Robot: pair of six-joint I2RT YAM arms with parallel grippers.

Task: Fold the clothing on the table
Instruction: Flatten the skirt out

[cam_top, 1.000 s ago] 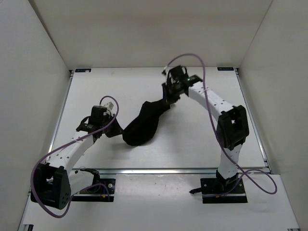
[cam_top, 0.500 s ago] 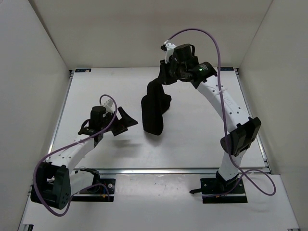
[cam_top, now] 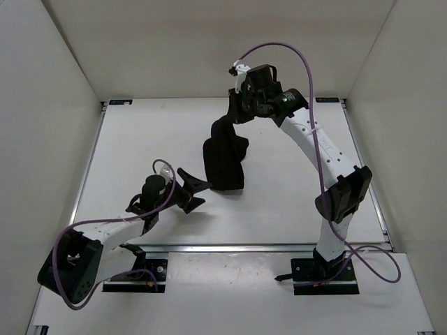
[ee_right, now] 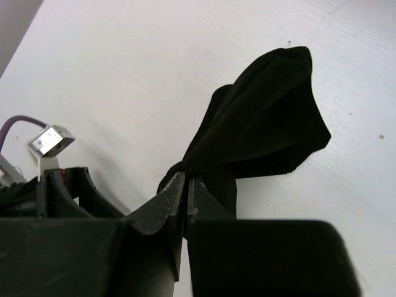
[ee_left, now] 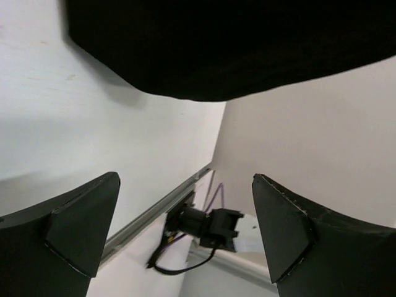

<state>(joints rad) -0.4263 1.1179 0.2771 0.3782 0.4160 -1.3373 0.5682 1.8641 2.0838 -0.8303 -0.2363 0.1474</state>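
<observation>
Right gripper [ee_right: 185, 185] was pinched shut on an upper edge of the black clothing [cam_top: 223, 164] and raised over the far middle of the table [cam_top: 293, 202]. The fabric hung as a limp, narrow drape; whether its lower end touched the surface could not be told. Left gripper [cam_top: 195, 189] stood spread wide and empty, low toward the near left, just beside the hanging hem and pointed at it. Judged purpose: lifting one end let the cloth's own weight straighten it, while the open jaws were placed to take a free lower corner for the fold.
</observation>
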